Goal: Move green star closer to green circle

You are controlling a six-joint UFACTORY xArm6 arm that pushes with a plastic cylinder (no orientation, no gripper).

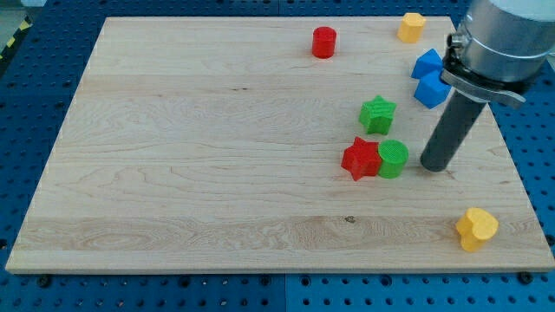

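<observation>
Nearest the view's bottom, a yellow block (476, 228) with a lobed, heart-like outline sits at about five o'clock on the wooden bench (191, 173), well apart from everything else. Further up, the green circle (393, 159) stands touching a red star (361, 159) on its nine o'clock side. My tip (434, 165) rests on the bench just beside the green circle, at its three o'clock, with a small gap between them. The tool is a bare rod, so it neither clenches nor grasps anything; it touches no block now. The green star (378, 114) lies near the circle, at roughly its eleven to twelve o'clock, apart from it by a narrow strip of bare wood. Beyond, two blue blocks (429, 76) sit touching each other at the star's two o'clock, partly hidden by the arm; their shapes are hard to make out. Farthest off, a red cylinder (323, 42) and a second yellow block (411, 27) stand near the view's top edge. I judge the step in hand to be the approach: the star is already near but not yet pushed. The next move calls for pushing the green circle and the red star together toward nine o'clock.
</observation>
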